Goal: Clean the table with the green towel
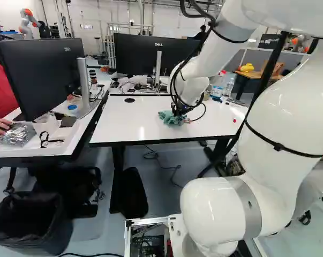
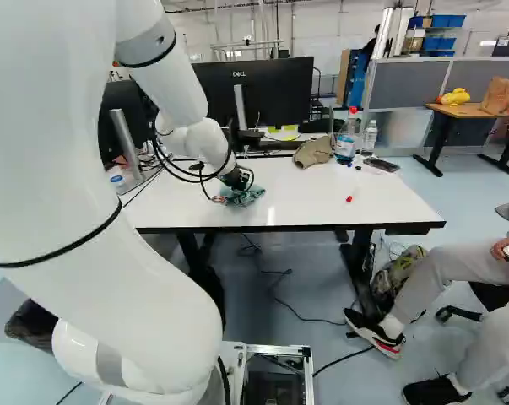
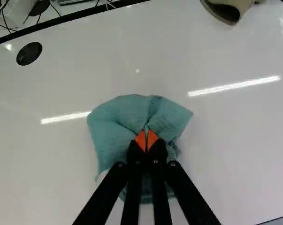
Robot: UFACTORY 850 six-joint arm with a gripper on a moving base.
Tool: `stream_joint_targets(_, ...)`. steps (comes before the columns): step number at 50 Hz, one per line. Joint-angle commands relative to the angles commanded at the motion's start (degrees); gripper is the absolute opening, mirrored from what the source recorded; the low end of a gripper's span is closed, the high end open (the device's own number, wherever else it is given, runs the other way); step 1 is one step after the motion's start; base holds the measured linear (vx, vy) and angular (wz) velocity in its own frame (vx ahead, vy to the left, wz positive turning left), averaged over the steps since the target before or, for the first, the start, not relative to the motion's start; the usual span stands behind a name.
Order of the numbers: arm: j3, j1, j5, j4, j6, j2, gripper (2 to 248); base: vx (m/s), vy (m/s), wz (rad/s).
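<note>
My gripper [image 2: 236,179] reaches down to the white table [image 2: 322,215], low over its surface. Bunched under and around the fingertips lies the green towel [image 2: 251,197], resting on the tabletop; in the left base view the towel [image 1: 171,119] is near the table's middle. From the wrist, the gripper [image 3: 146,140] has its orange tips close together with a fold of the towel [image 3: 114,125] pinched between them. The cloth spreads out ahead and to both sides of the fingers, and the black fingers hide part of it.
A tan cap [image 2: 313,152], a large bottle [image 2: 347,139], a smaller bottle [image 2: 370,135] and a dark flat object [image 2: 381,164] lie or stand toward the table's back. A small red piece [image 2: 349,199] lies on the tabletop. Monitors [image 1: 150,53] stand behind; another robot [image 1: 28,22] is far off.
</note>
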Motion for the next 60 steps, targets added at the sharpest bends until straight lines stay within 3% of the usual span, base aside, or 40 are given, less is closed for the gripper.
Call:
stream_joint_targets(17,5.22,-0.22,0.00,0.00,0.00,5.27,25,0.000,0.000,0.000)
stream_joint_targets(27,6.54,-1.68,0.00,0.00,0.00,6.65,25,0.000,0.000,0.000)
stream_joint_targets(42,3.91,-4.43,0.00,0.00,0.00,3.90,25,0.000,0.000,0.000)
stream_joint_targets(60,-1.58,-6.05,0.00,0.00,0.00,-1.56,25,0.000,0.000,0.000)
